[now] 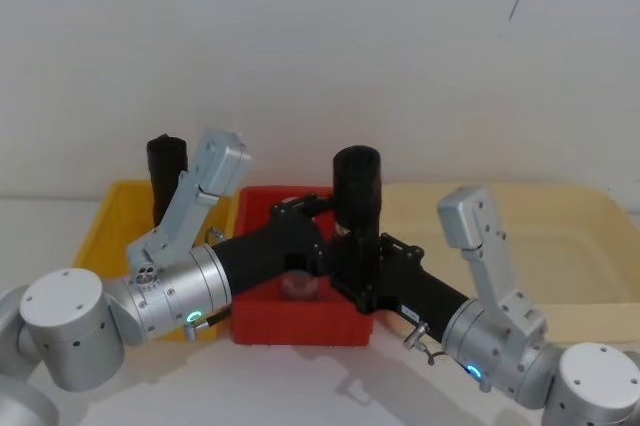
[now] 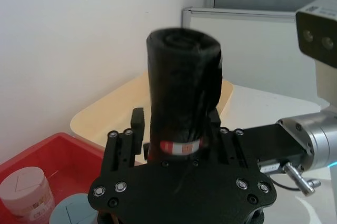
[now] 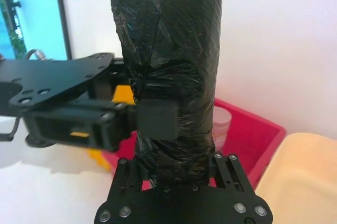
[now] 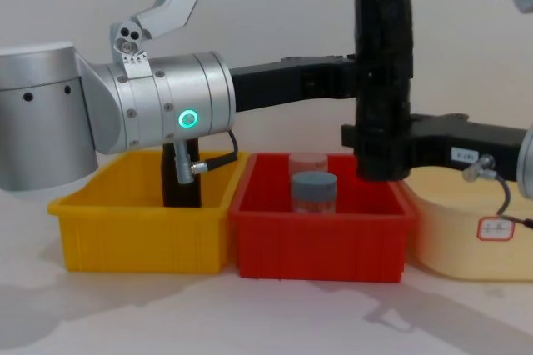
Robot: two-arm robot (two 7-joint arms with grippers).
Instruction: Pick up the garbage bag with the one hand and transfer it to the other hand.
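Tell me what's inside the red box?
A small jar with a grey lid stands in the red bin, with a pale pink-lidded jar behind it. The bin's front wall hides their bottoms, and the garbage bag held above covers its right back corner.

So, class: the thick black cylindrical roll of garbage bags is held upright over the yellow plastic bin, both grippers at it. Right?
One slip: the thick black cylindrical roll of garbage bags is held upright over the red plastic bin, not the yellow plastic bin, as the chest view shows. The left gripper and right gripper are both at it.
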